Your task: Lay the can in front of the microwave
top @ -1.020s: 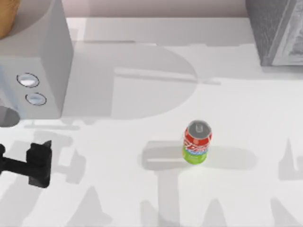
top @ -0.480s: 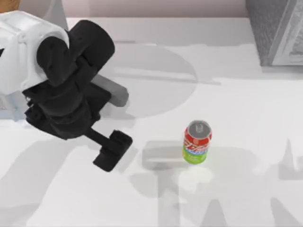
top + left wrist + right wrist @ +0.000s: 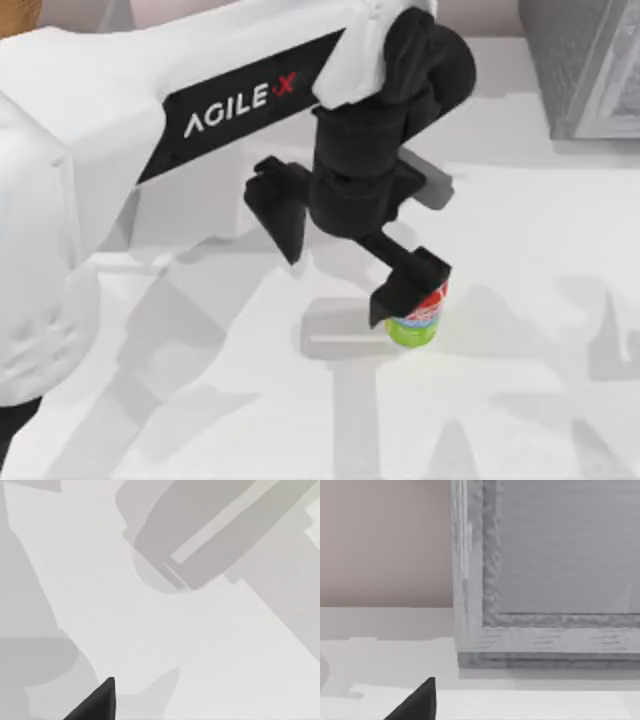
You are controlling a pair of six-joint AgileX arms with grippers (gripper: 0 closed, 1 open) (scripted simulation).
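The can (image 3: 418,322) stands upright on the white table, right of centre, its red band and lime-green base showing. My left arm reaches in from the left. My left gripper (image 3: 340,285) hangs open above the table, and one black finger (image 3: 410,285) covers the can's top while the other (image 3: 282,210) is well off to the can's left. A grey box with a framed door, seemingly the microwave (image 3: 585,70), stands at the back right. The right wrist view faces that microwave (image 3: 560,570), with a black fingertip (image 3: 417,702) of my right gripper at its edge.
The left arm's white body (image 3: 150,120) covers the table's back left. Its shadows lie across the table (image 3: 520,400) around the can. A wood-coloured object (image 3: 15,12) peeks in at the back left corner. The left wrist view looks at bare table (image 3: 150,630) and shadow.
My left arm has swung from the table's left side toward the right, bringing its open gripper over the can. The can has not moved.
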